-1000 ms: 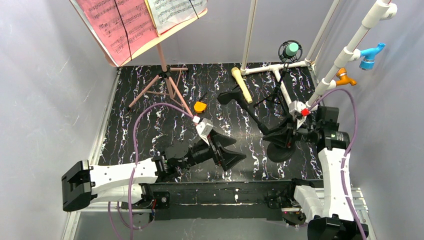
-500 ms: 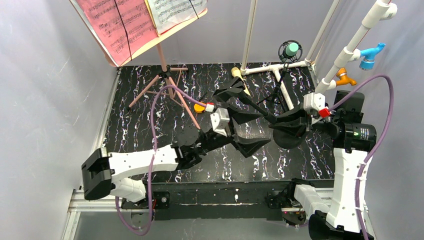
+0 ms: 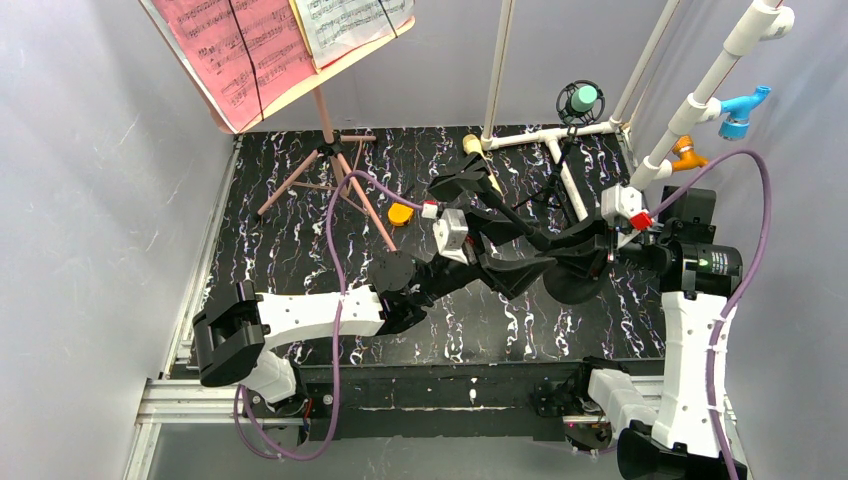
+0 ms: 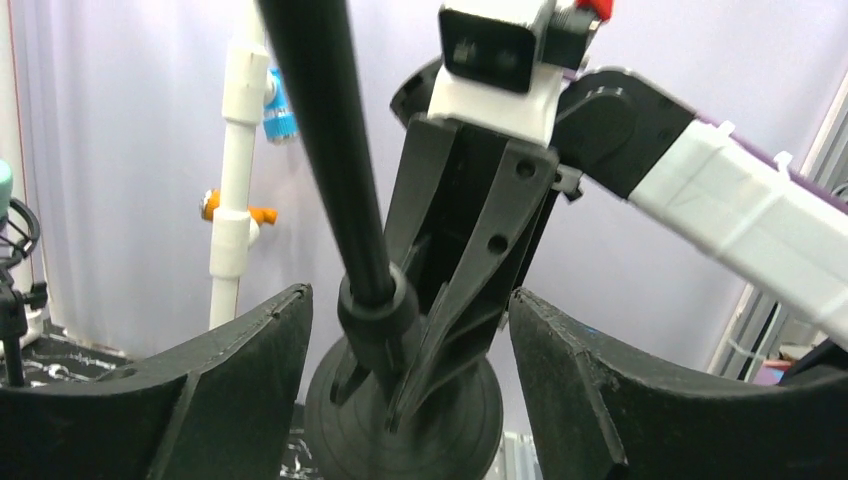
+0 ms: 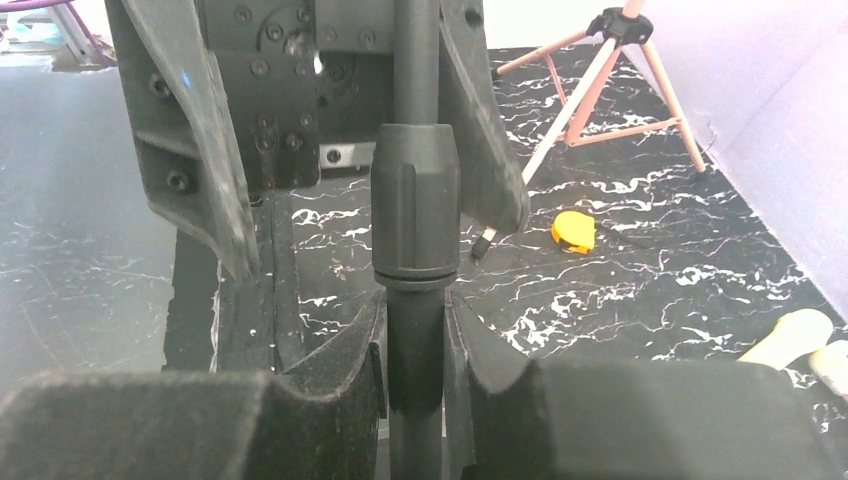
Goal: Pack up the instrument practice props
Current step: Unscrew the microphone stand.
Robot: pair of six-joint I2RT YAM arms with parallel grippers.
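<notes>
Microphone stand pole [image 5: 415, 215], black, sits clenched in the right pincer [image 5: 415, 325] at centre right. The left pincer [image 4: 405, 300] straddles it, released, pads clear. Beige microphone [image 3: 471, 146] lies on the tabletop [image 3: 290, 250] just above; pink music board [image 3: 250, 50] stands upper left.

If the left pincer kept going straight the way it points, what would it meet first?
Probably the black stand pole at its collar; the right pincer, gripping that pole, lies just behind.
</notes>
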